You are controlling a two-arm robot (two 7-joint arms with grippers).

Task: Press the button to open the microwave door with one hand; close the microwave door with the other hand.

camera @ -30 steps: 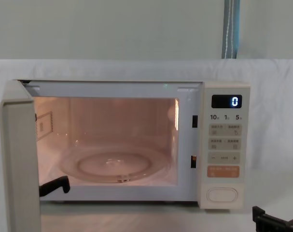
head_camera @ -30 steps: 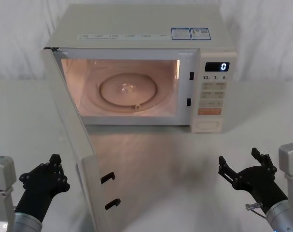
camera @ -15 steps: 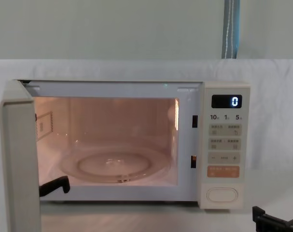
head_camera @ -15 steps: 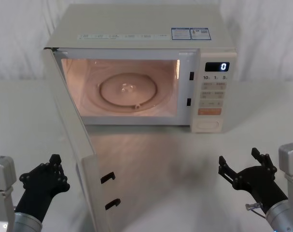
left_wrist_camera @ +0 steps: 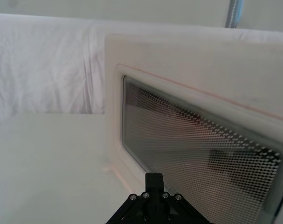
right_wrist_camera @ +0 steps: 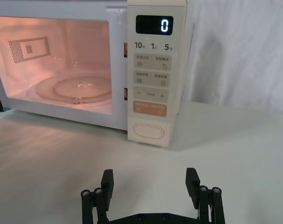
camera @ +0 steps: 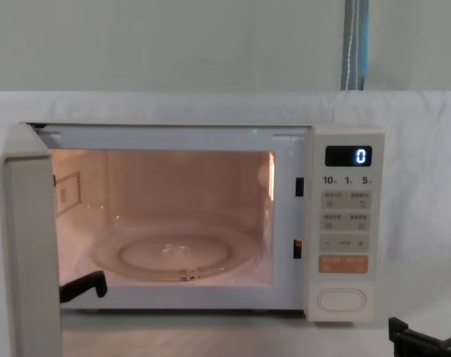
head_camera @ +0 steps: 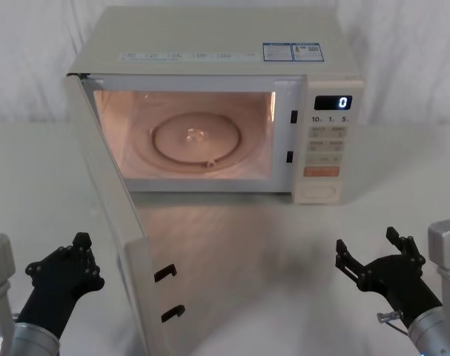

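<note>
While the broad cream-white microwave door (head_camera: 110,222) stands swung wide, our black blocky left gripper (head_camera: 65,267), fingers pressed together outside it, could shove obliquely and skid the boxy cream-white microwave (head_camera: 217,52); our right gripper (head_camera: 376,259) idles, fingers spread.

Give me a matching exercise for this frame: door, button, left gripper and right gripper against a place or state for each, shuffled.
Things:
1. door
2. button
3. left gripper
4. right gripper

Places or states:
A. bottom key of the control panel, untouched
B. swung wide open toward the robot
C. open, low on the table before the panel side of the microwave
D. near the robot, on the outer side of the open door, facing its window

Pairs: 1-B, 2-A, 3-D, 4-C
</note>
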